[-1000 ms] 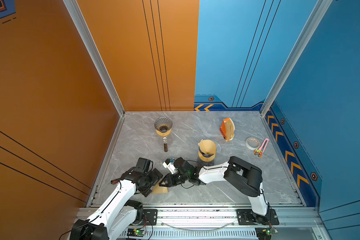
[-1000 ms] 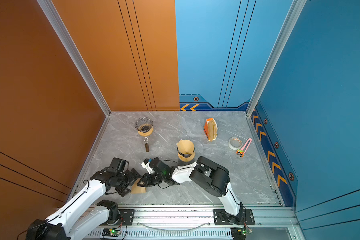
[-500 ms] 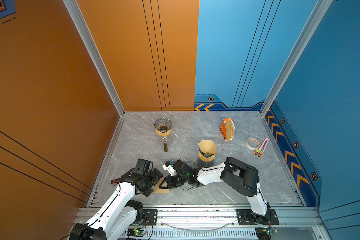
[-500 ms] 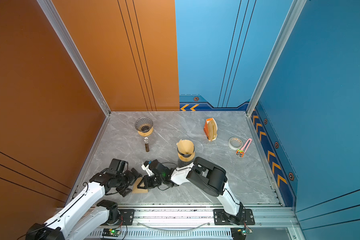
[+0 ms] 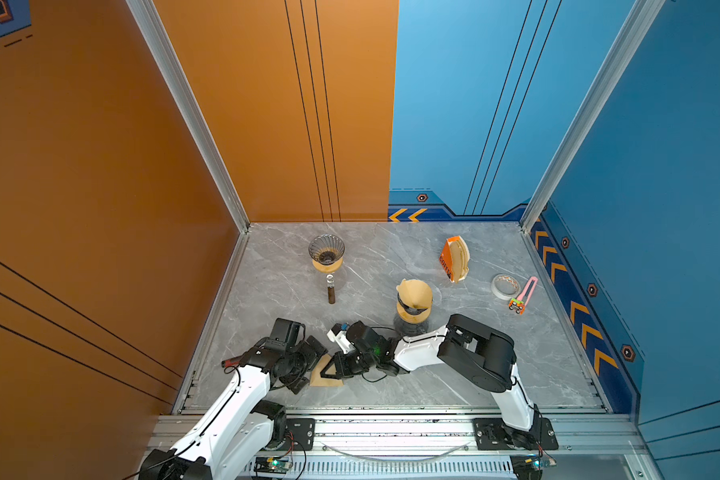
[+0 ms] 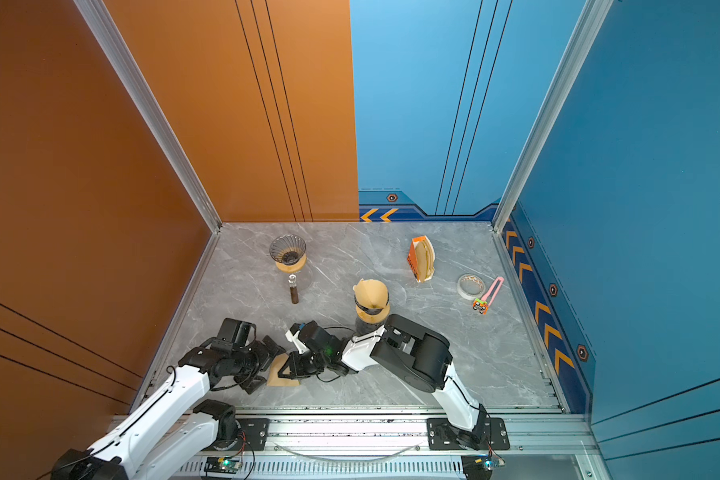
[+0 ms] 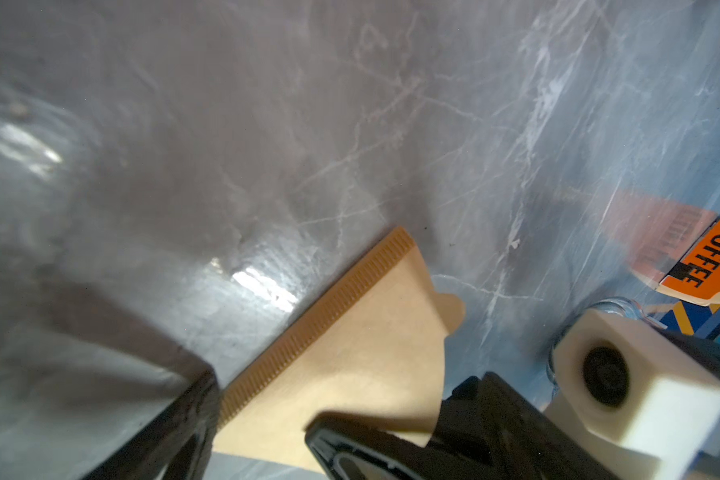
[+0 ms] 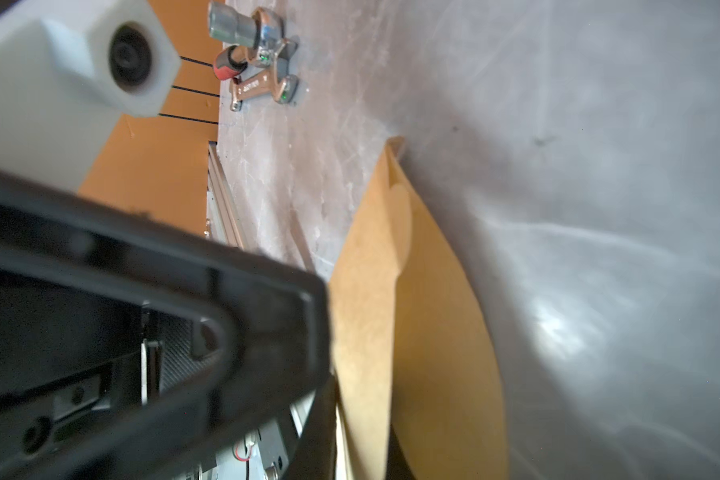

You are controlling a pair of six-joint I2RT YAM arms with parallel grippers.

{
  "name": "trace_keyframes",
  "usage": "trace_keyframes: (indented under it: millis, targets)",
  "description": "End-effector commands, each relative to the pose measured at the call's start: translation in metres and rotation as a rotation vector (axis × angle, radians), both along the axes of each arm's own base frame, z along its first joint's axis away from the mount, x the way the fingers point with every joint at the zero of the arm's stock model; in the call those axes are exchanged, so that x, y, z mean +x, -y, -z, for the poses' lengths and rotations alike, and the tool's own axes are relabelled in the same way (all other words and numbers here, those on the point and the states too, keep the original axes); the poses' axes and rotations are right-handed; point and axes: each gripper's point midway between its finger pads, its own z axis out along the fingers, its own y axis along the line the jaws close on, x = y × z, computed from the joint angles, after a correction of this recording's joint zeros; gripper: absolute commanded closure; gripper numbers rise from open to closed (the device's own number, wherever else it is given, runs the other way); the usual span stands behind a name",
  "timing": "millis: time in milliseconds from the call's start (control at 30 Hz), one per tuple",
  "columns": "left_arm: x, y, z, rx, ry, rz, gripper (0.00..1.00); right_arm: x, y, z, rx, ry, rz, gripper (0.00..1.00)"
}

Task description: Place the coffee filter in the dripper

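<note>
**Q:** Where do we find the coffee filter (image 5: 320, 377) relative to the two grippers?

**A:** We find the folded brown paper at the tips of both. The left gripper (image 5: 308, 368) has its jaws spread wide, one on either side of the filter's corner. We cannot tell whether they touch the paper. The right gripper (image 5: 334, 369) faces it head-on from the opposite side. In the right wrist view the coffee filter (image 8: 412, 332) passes between its dark fingers (image 8: 267, 332), so we read this gripper as clamped on the paper.

**Q:** Does the filter lie flat?

**A:** In the left wrist view its crimped seam (image 7: 329, 307) runs along the marble table (image 7: 350, 124). One right-hand finger covers the curved edge. We cannot tell whether that edge is raised.

**Q:** And the dripper?

**A:** The empty glass dripper (image 5: 326, 248) sits on its carafe (image 5: 329, 270), well beyond both grippers and toward the back wall. A second dripper (image 5: 413, 296), lined with paper, stands just behind the right gripper's wrist. The orange filter box (image 5: 454, 257) lies farther off beyond it.
</note>
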Motion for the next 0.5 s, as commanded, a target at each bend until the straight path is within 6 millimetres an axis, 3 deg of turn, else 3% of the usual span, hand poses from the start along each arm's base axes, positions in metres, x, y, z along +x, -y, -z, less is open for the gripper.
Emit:
trace_keyframes:
  millis: [0,467]
  targets:
    - [0.001,-0.001,-0.013,0.005,0.017,0.037,0.02,0.01,0.005,-0.024,0.024,0.041,0.021,0.9]
    - [0.048,-0.004,-0.105,-0.03,0.33,0.183,0.02,0.032,0.04,-0.056,-0.106,0.186,-0.002,0.96]
